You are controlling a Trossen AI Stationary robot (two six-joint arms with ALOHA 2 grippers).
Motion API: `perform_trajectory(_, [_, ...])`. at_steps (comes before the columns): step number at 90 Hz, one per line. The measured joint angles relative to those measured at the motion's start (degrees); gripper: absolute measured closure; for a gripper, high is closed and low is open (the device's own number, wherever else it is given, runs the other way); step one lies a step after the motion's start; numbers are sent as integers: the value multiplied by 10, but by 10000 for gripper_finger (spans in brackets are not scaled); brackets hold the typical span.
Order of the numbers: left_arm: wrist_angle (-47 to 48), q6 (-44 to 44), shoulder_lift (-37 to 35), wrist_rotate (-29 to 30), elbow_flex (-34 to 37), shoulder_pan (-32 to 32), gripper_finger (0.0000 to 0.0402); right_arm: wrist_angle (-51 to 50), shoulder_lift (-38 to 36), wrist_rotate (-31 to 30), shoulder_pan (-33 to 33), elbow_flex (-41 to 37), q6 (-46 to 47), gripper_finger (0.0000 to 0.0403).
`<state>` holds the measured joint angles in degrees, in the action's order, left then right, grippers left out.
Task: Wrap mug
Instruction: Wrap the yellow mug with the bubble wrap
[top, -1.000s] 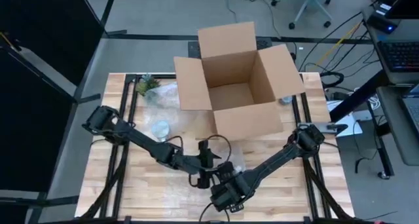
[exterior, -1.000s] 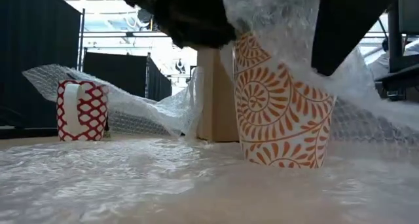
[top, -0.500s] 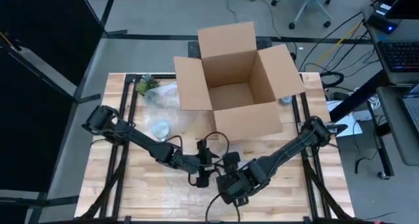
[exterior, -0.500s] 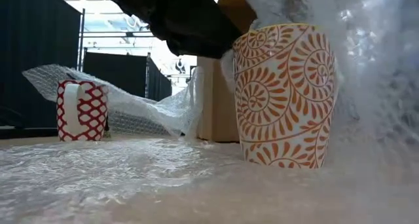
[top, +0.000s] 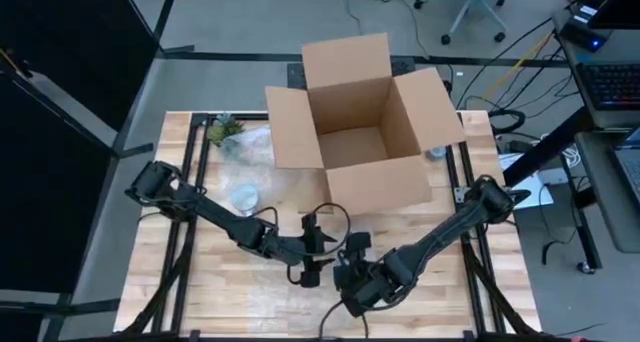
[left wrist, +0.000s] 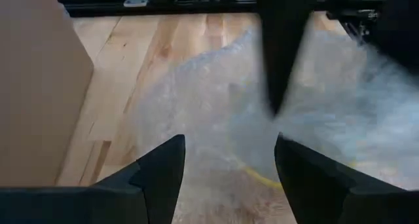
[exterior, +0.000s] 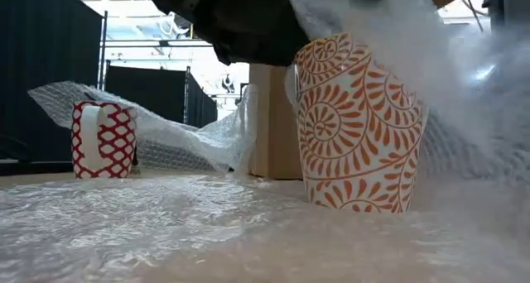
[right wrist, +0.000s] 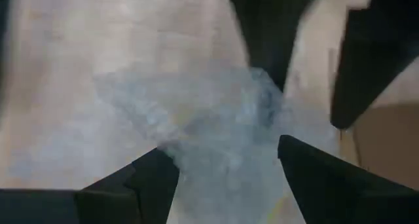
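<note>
Orange-patterned, the mug [exterior: 358, 126] stands on the bubble wrap [exterior: 166, 233] that covers the near middle of the bench [top: 180, 282], in front of the cardboard box [top: 360, 122]. Its long axis runs vertical, tipped slightly to one side in the low view, and its base rests on the sheet.

Both grippers meet over the mug in the high view. The left gripper [top: 312, 267] approaches from the left side; the right gripper [top: 352, 280] sits just beside it on the right. Neither arm is clearly nearer, since both hang directly above the rim.

In the left wrist view the left jaws are spread wide, with nothing between them; the wrap and a yellow arc, judged to be the mug rim [left wrist: 262, 178], lie just ahead. In the right wrist view the right jaws are also spread, with a bunched fold of wrap lying between them; contact cannot be confirmed.

A flap of wrap drapes over the far side of the mug in the low view. The side toward the camera is uncovered, so wrapping is judged partly done.

A red-patterned mug [exterior: 103, 139] stands well apart, against more wrap.
</note>
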<state>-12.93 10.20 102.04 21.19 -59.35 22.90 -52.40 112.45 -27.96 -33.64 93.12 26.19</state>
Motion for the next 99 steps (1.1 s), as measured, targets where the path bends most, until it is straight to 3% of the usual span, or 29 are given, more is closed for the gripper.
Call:
perform_trajectory(38, [-37, 19, -52, 7, -1, 28, 183, 25, -7, -6, 6, -19, 2, 161])
perform_trajectory(61, [-92, 54, 33, 14, -1, 14, 183, 34, -7, -6, 8, -19, -3, 161])
perform_trajectory(75, [-67, 61, 54, 17, -1, 14, 183, 32, -10, -2, 8, -19, -8, 161])
perform_trajectory(85, [-61, 66, 54, 18, -2, 8, 183, 5, -14, 5, 8, 13, -20, 161])
perform_trajectory(99, [-59, 75, 54, 18, -2, 4, 183, -115, -16, 56, 5, 102, -28, 161])
